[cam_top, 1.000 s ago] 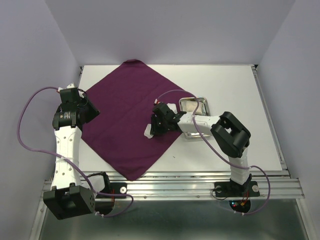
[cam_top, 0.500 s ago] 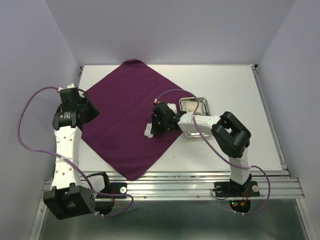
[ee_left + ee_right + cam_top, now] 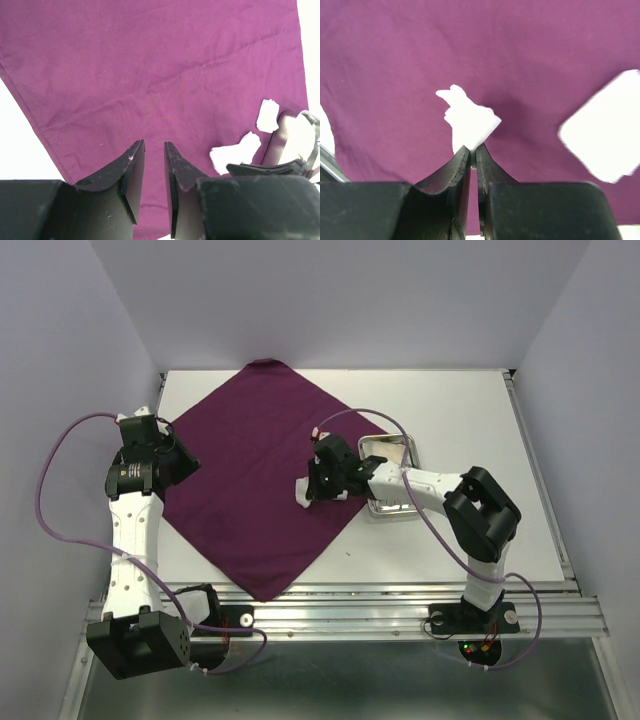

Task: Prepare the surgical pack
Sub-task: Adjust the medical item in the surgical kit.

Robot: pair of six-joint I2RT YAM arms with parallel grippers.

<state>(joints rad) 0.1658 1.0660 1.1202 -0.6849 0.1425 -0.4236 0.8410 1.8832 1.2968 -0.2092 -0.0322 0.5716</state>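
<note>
The dark purple cloth (image 3: 250, 460) lies spread as a diamond on the white table. My right gripper (image 3: 309, 488) hangs over the cloth's right part, shut on the corner of a white gauze pad (image 3: 467, 120) that dangles from its tips (image 3: 473, 149). A second gauze pad (image 3: 605, 127) lies flat on the cloth beside it. The steel tray (image 3: 398, 445) sits on the cloth's right corner, partly covered by the right arm. At the cloth's left corner my left gripper (image 3: 154, 145) stands open, its narrow gap empty above the cloth (image 3: 150, 75).
In the left wrist view the two gauze pads (image 3: 268, 115) (image 3: 235, 152) show at the far right. Bare white table (image 3: 470, 420) lies to the right and behind the cloth. A metal rail (image 3: 350, 615) runs along the near edge.
My right gripper closed on the gauze pad and drew it up and slightly back; its elbow swung right. The left arm has not moved.
</note>
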